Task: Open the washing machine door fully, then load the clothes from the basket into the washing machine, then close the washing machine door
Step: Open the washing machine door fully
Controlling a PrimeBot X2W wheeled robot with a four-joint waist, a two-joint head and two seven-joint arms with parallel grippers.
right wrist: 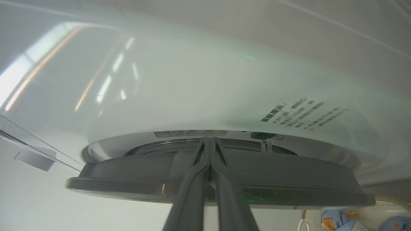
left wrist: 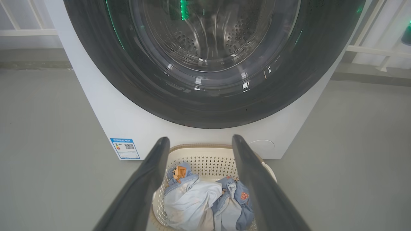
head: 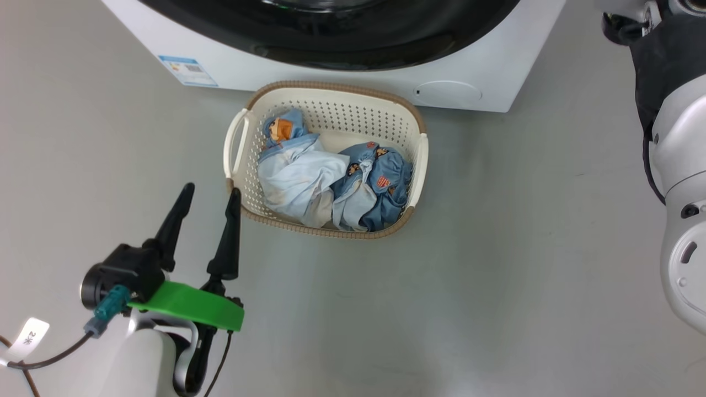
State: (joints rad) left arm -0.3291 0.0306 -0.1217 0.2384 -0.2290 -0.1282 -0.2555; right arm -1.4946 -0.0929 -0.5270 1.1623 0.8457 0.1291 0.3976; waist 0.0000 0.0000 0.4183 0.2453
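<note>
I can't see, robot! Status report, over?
Left gripper open; right gripper shut at rim of glossy black round door. Blue clothes in cream perforated basket below door.

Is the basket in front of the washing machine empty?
No, the clothes lie bunched together inside the basket.

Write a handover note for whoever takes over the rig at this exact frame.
Left gripper: open, empty, beside the basket's left end.
Right gripper: shut, holding nothing, tips at the rim edge of the washing machine door.
Clothes: in the basket, on the floor before the washing machine.
Done: door looks slightly ajar at most.
Left: open it fully, load the clothes, close it.
</note>
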